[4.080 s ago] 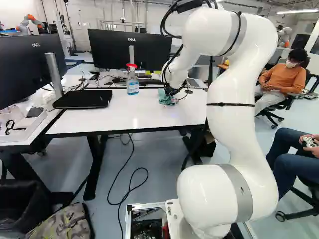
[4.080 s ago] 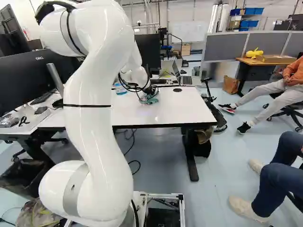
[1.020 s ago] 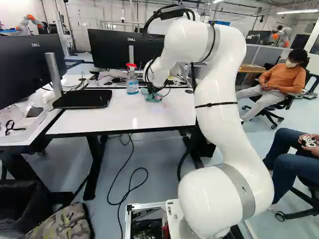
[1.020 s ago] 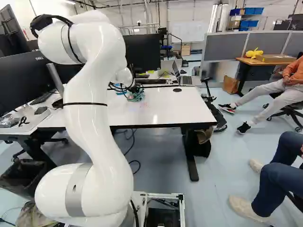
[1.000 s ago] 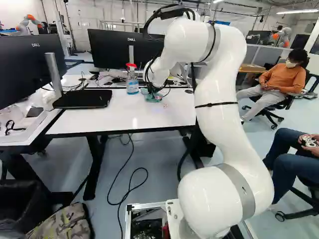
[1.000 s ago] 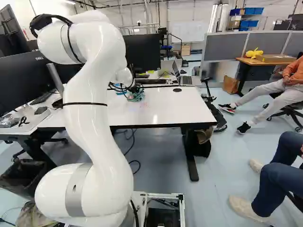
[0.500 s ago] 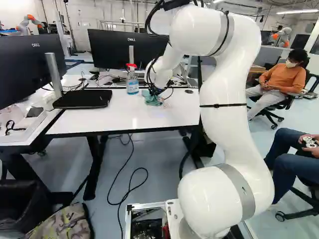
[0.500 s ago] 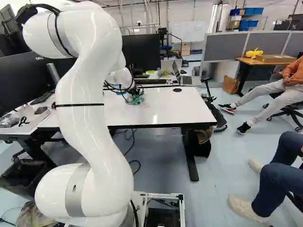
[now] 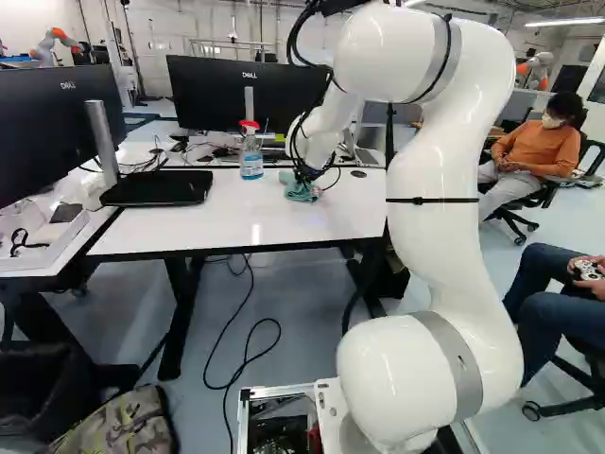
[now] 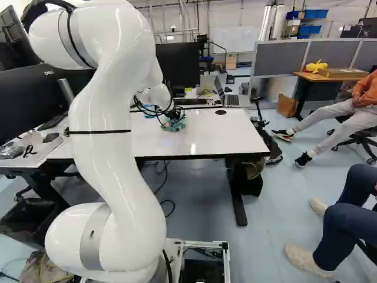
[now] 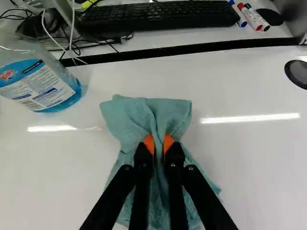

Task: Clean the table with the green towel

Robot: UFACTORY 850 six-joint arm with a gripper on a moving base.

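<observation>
One blue-green towel (image 11: 125,117), rumpled and deeply creased, lies on the desk (image 9: 189,227), its bunched middle pinched by the end effector (image 9: 304,176). Since the earlier frame, the arm (image 9: 430,246) has carried it rightward in both base views, farther from the spray bottle (image 9: 251,165). Its long axis follows the end effector's line, one broad end pointing ahead, the other spreading beneath.

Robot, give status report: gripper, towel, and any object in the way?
Black two-finger gripper: jaws shut on green cloth towel. Towel bunched, on white tabletop. Clear plastic bottle of blue liquid beside towel, possible obstacle.
</observation>
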